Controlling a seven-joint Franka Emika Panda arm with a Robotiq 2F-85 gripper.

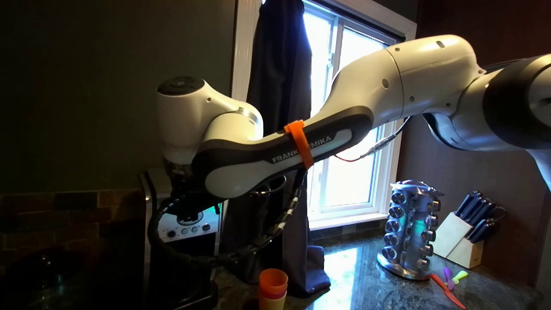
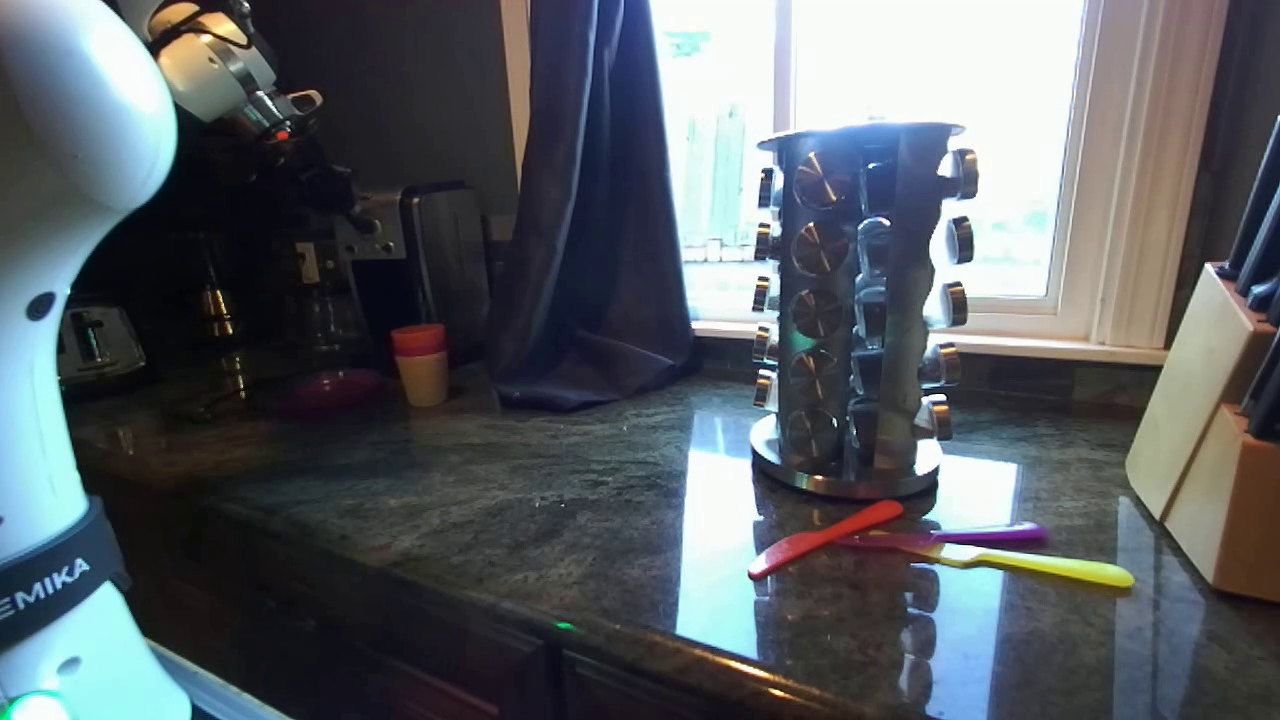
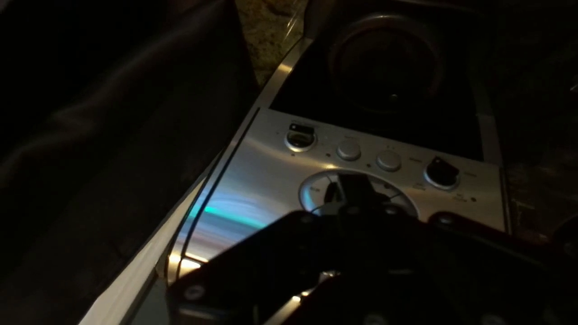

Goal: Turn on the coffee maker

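Observation:
The coffee maker [image 1: 185, 234] stands by the wall, boxy and black with a brushed-silver front panel. It also shows in an exterior view [image 2: 445, 250], partly behind my gripper. In the wrist view its silver panel [image 3: 246, 153] faces me. A left knob [image 3: 300, 138], a left round button [image 3: 348, 150], a right round button [image 3: 388, 160] and a right black knob [image 3: 441, 174] form a row. A round dial [image 3: 311, 192] lies below them in the picture. My gripper [image 3: 356, 190] looks shut and empty, its tips in front of the dial. I cannot tell whether they touch.
Stacked cups with an orange one on top [image 1: 273, 282] stand beside the coffee maker. A dark curtain [image 2: 590, 220] hangs close by. The spice rack [image 2: 820, 310], knife block [image 2: 1195, 430] and coloured plastic knives [image 2: 820, 540] are further along the counter. My arm's cable loops near the panel.

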